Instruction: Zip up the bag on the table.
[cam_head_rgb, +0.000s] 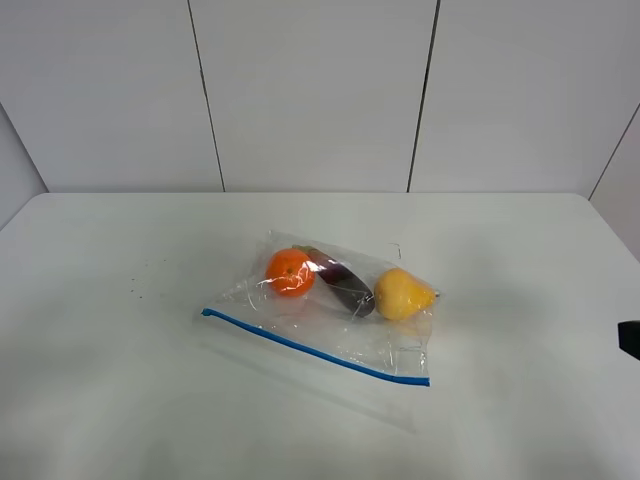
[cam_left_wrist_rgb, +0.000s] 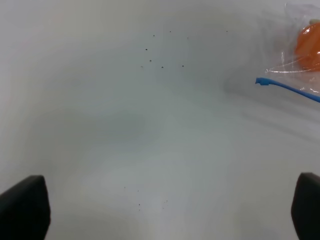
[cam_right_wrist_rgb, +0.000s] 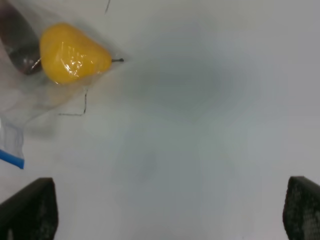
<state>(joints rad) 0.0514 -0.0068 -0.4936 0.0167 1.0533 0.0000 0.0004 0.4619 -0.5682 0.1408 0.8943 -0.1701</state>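
A clear zip bag (cam_head_rgb: 330, 310) lies flat near the centre of the white table (cam_head_rgb: 110, 400) in the high view, its blue zipper strip (cam_head_rgb: 315, 348) running from centre-left down towards lower centre-right. Inside, an orange fruit (cam_head_rgb: 290, 271) sits at the left end, a dark purple one (cam_head_rgb: 347, 285) in the middle and a yellow pear-shaped fruit (cam_head_rgb: 402, 294) at the right.

The left tool (cam_left_wrist_rgb: 170, 207) hangs over bare table with its two dark fingertips (cam_left_wrist_rgb: 24, 206) set wide apart at the lower corners of its wrist view, gripping nothing; the bag's zipper end (cam_left_wrist_rgb: 262, 81) and the orange fruit (cam_left_wrist_rgb: 309, 46) show only at the upper right of that frame, well apart from the tool.

The right tool (cam_right_wrist_rgb: 170, 210) also stands wide apart and empty, its fingertips (cam_right_wrist_rgb: 29, 209) at the lower corners of its own wrist view. The yellow fruit (cam_right_wrist_rgb: 72, 53) lies at the upper left of that frame and the other end of the blue strip (cam_right_wrist_rgb: 11, 159) at the left edge, near the fingertip but apart from it. In the high view only a small dark part (cam_head_rgb: 630, 340) shows at the right edge.
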